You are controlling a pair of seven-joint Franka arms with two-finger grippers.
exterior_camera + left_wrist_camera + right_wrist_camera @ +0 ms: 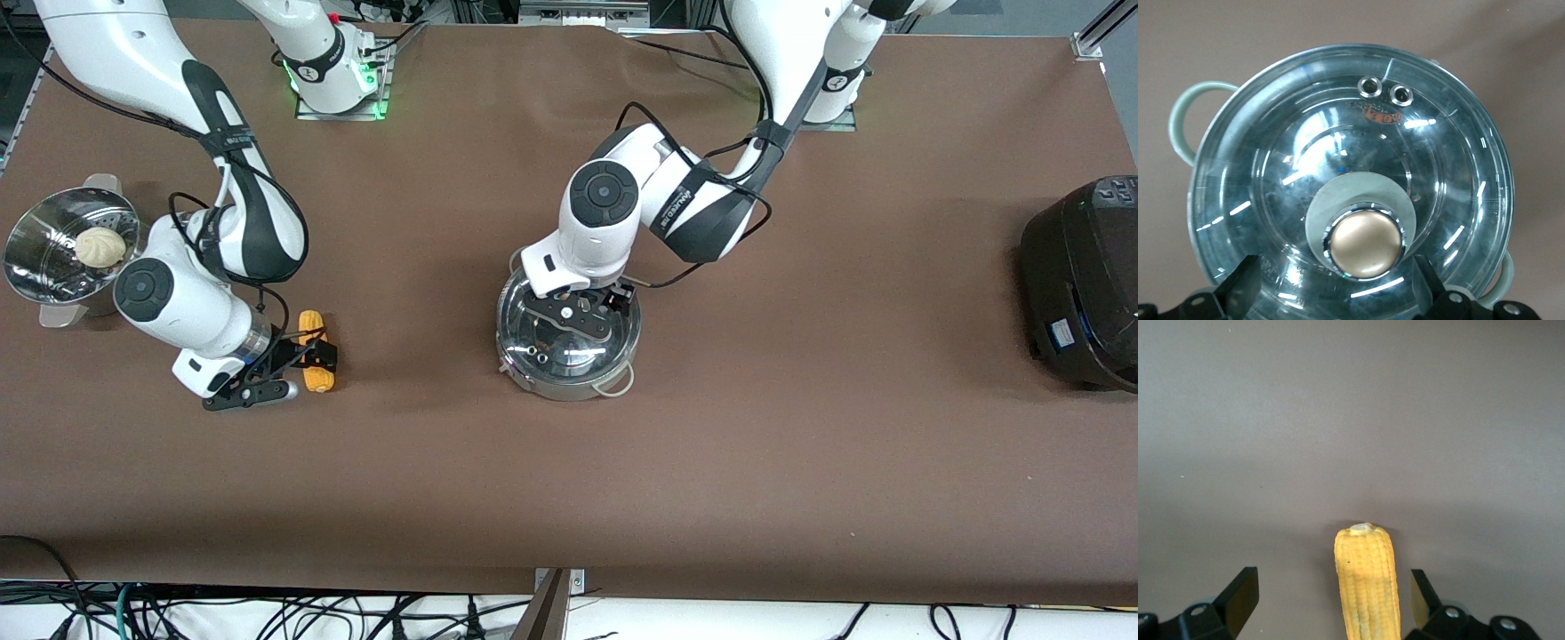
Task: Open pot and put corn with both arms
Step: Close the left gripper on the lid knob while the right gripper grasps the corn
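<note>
The corn (315, 352) lies flat on the brown table (711, 462), toward the right arm's end. Its long axis runs from near the front camera to farther from it, and in the right wrist view the pale cut end of the cob (1367, 583) points away from the wrist. The right gripper (286, 366) is low over the corn with its fingers (1238, 598) wide apart; the cob is still below them, closer to one finger, and the fingers are not clamped on it.

The pot (569, 342) stands near the middle of the table, about as far from the front camera as the corn and well apart from it. Its glass lid (1351, 173) is on, and the round metal knob (1363, 243) sits in the centre. The left gripper (582, 313) is just over the lid, fingers (1238, 293) open on both sides of the knob without touching it. On the glass, near two small vent holes, there is a small red mark, but I cannot read it. One thin loop handle (616, 380) points toward the front camera.

Farther away, at the right arm's end, a steamer pot (67, 249) holds a white bun (100, 246). At the left arm's end stands a black cooker (1085, 284). The writing on the arms is too small to read.
</note>
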